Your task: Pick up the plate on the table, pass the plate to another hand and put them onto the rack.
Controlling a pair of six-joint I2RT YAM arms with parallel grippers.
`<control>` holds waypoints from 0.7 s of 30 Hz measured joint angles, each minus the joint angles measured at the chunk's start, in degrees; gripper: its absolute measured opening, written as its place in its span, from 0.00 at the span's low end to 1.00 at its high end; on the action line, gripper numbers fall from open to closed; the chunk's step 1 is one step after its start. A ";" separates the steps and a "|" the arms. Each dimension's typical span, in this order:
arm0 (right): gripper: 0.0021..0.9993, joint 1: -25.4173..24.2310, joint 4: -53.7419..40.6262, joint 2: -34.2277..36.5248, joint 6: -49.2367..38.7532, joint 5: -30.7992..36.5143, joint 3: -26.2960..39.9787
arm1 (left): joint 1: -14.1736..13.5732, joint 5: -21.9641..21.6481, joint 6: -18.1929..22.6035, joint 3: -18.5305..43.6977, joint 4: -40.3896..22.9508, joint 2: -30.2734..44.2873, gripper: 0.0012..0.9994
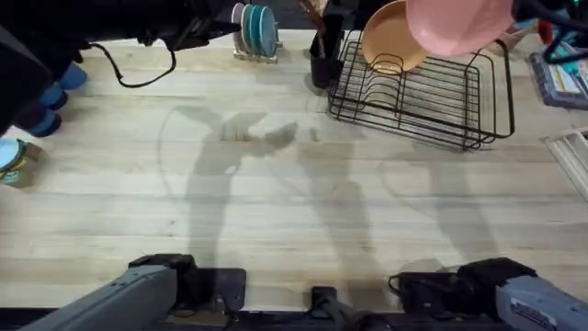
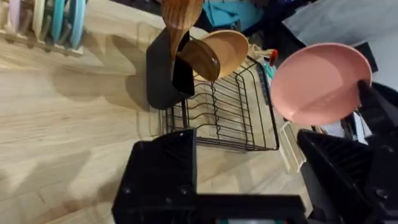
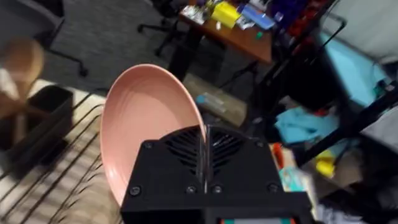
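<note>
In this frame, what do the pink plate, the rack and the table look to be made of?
The pink plate, held above the rack by the right end effector, looks like glazed ceramic or melamine: smooth and glossy with soft highlights; I cannot tell which. The rack looks like thin metal wire with a black coating. The table looks like pale wooden planks with visible grain and seams.

The pink plate [image 1: 457, 25] was round, glossy and shallow-rimmed, held tilted in the air above the rack's [image 1: 418, 97] far right part, clear of the table [image 1: 276, 202]. Its rim sat pinched in the right gripper [image 3: 204, 146]. The black wire rack stood at the table's far right, an orange-tan plate [image 1: 390, 39] upright in its slots. The tabletop was light wooden planking.
</note>
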 joint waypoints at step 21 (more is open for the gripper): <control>0.03 -3.07 14.27 20.75 -35.59 -13.77 0.07 | 0.02 -1.97 -0.02 0.00 -0.03 -0.02 1.00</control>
